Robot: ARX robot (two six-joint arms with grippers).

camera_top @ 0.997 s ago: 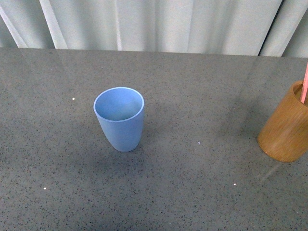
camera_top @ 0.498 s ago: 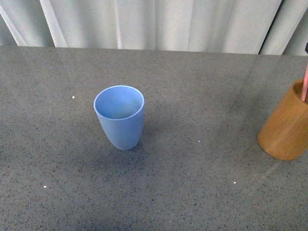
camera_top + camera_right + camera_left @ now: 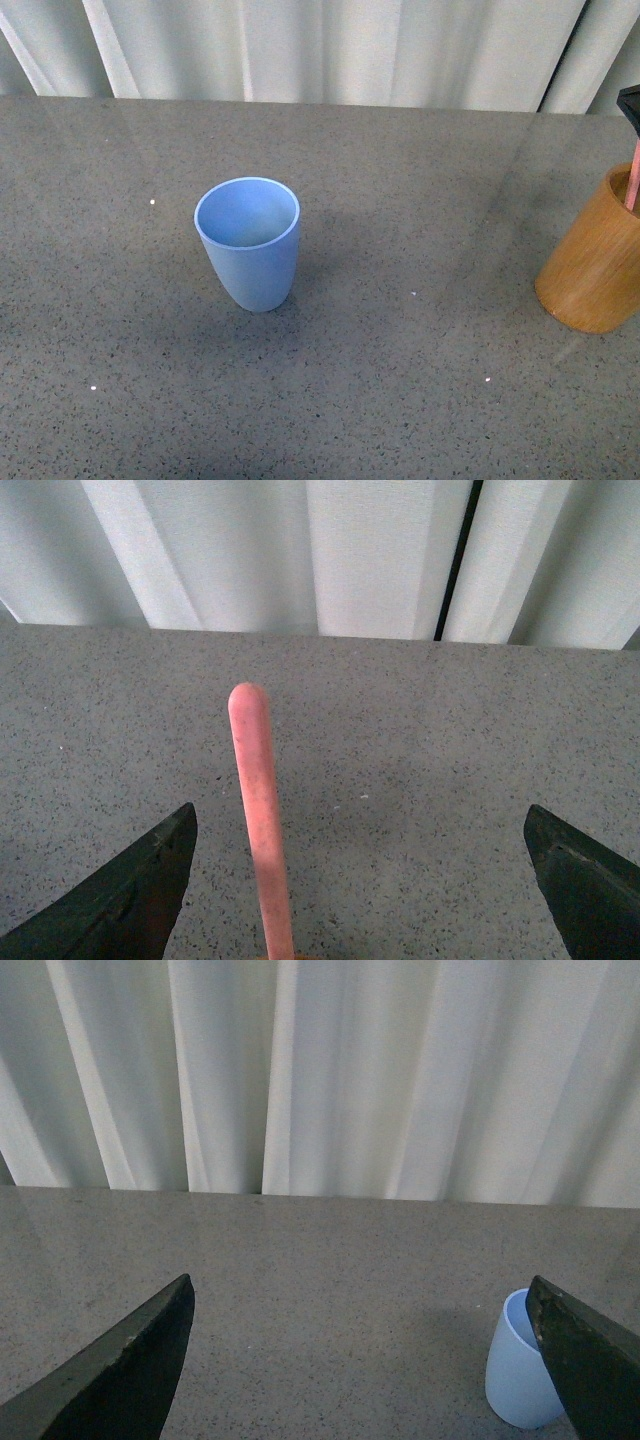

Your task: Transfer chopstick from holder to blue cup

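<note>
1. The left tool [image 3: 360,1282] shows only in the left wrist view. Its two dark fingers [image 3: 120,1370] are spread wide and grip nothing. It hangs over the grey speckled tabletop [image 3: 420,400] and faces a white curtain [image 3: 320,50].
2. The blue cup [image 3: 247,243] stands upright, left of the tabletop's middle in the front view. In the left wrist view it is partly hidden behind one finger.
3. The holder [image 3: 595,262] stands upright at the far right edge of the front view, well apart from the cup and cut off by the frame.
4. The chopstick [image 3: 632,182] stands in the holder, its upper part rising out of the mouth.
5. The right tool [image 3: 360,810] is spread wide. The chopstick's rounded end rises between its fingers and touches neither. In the front view a black tip of this tool shows just above the holder.
</note>
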